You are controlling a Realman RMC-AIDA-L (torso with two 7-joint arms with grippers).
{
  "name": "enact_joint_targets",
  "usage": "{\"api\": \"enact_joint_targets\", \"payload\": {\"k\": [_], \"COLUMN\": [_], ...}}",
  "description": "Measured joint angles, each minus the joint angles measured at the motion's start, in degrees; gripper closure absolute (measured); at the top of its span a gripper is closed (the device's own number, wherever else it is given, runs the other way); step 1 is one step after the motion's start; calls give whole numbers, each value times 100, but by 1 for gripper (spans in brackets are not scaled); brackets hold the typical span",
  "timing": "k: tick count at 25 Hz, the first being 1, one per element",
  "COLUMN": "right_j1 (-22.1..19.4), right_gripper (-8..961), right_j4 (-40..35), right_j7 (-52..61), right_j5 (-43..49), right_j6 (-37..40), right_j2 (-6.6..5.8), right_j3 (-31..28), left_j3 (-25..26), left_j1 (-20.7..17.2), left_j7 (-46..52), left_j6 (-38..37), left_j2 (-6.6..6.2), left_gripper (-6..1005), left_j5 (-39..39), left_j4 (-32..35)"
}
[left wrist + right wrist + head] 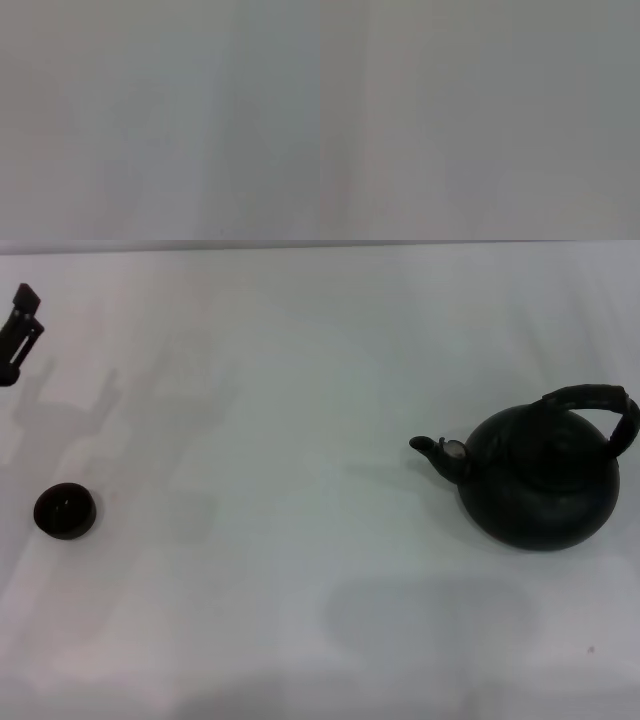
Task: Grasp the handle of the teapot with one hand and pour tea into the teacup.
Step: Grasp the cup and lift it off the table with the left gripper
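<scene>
On my head view I log the following. Item one: the teapot (540, 485), squat and matte black, standing upright on the white table (300, 390) at the right side, its short spout (432, 450) with the pale tip pointing left toward the middle of the table. Item two: the handle (600, 405), a thick ribbed black arch over the pot's top, leaning toward the right edge of the view, with nothing gripping it. Item three: the teacup (66, 511), small, round and dark, sitting low on the table at the far left, well apart from the teapot, with bare table between them. Item four: the left gripper (20, 330), a dark shape at the upper left edge, above and beyond the teacup, touching nothing I can see; I cannot tell how its jaws stand. Item five: the right gripper, which I do not see in any view. Both wrist views give me only plain grey surface.
</scene>
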State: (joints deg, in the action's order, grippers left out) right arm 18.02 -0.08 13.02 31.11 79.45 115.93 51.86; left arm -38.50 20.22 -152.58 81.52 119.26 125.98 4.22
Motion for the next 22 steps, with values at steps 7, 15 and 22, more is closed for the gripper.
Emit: {"api": "enact_joint_targets", "payload": {"k": [7, 15, 22], "right_j1": [0, 26, 26], "right_gripper": [85, 85, 85], "right_j4": [0, 0, 0], "right_j7": [-1, -1, -2], "right_j5": [0, 0, 0], "right_j6": [-22, -50, -61], "right_j2": [0, 0, 0], "right_j3": [1, -1, -1], "left_j3": [0, 0, 0], "left_j1": [-9, -1, 8], "left_j7": [1, 1, 1], "left_j6": [18, -37, -43], "left_j2": [-9, -24, -26], "left_gripper": [138, 137, 137], "left_j5": [-90, -145, -145], "left_j4": [0, 13, 26]}}
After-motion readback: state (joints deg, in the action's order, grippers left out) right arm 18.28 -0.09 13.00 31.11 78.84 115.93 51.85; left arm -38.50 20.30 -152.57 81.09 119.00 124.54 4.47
